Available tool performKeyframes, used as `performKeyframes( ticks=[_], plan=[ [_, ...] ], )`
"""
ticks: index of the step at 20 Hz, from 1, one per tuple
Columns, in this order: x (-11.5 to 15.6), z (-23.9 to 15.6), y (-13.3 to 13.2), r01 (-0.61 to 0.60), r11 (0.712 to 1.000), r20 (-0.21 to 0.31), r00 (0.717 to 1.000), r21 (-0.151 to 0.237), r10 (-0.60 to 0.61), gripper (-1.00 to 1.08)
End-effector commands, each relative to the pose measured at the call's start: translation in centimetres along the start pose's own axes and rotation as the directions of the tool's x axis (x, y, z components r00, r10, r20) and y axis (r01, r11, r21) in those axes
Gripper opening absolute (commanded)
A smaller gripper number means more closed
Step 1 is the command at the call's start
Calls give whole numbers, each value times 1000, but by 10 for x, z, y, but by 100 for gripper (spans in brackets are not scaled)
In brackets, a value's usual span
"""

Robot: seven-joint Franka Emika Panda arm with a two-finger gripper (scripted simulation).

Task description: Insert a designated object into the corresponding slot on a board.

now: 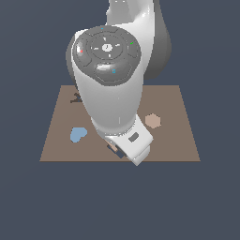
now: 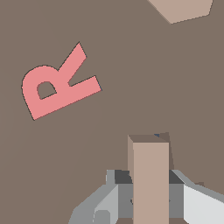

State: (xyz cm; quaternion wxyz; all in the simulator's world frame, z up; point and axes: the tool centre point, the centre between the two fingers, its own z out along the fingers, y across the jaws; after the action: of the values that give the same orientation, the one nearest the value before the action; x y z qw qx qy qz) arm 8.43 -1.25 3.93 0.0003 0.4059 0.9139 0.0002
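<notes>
On wrist view, fingers (image 2: 151,199) clamp tan T block (image 2: 150,175) above board (image 2: 109,131), pink R (image 2: 54,87) near, exterior view arm (image 1: 110,89) hides the R, tan hexagon (image 1: 153,121), blue heart (image 1: 78,134) visible.

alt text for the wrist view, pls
A tan block stands upright between the gripper fingers, close above the brown board. A pink R lies flat on the board, and a tan hexagon shows partly at the picture's edge.

Pink R (image 2: 57,85), tan hexagon (image 1: 153,121), blue heart (image 1: 78,134).
</notes>
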Motion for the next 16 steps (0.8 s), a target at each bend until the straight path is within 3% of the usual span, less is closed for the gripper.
performKeyframes(
  ticks=[1,8,16],
  plan=[
    [-1,0,6,49,999,0,999,0,-49,-100],
    [-2,-1,17,132,991,0,991,0,-132,-100],
    [-2,2,18,146,989,0,989,0,-146,-100]
  ],
)
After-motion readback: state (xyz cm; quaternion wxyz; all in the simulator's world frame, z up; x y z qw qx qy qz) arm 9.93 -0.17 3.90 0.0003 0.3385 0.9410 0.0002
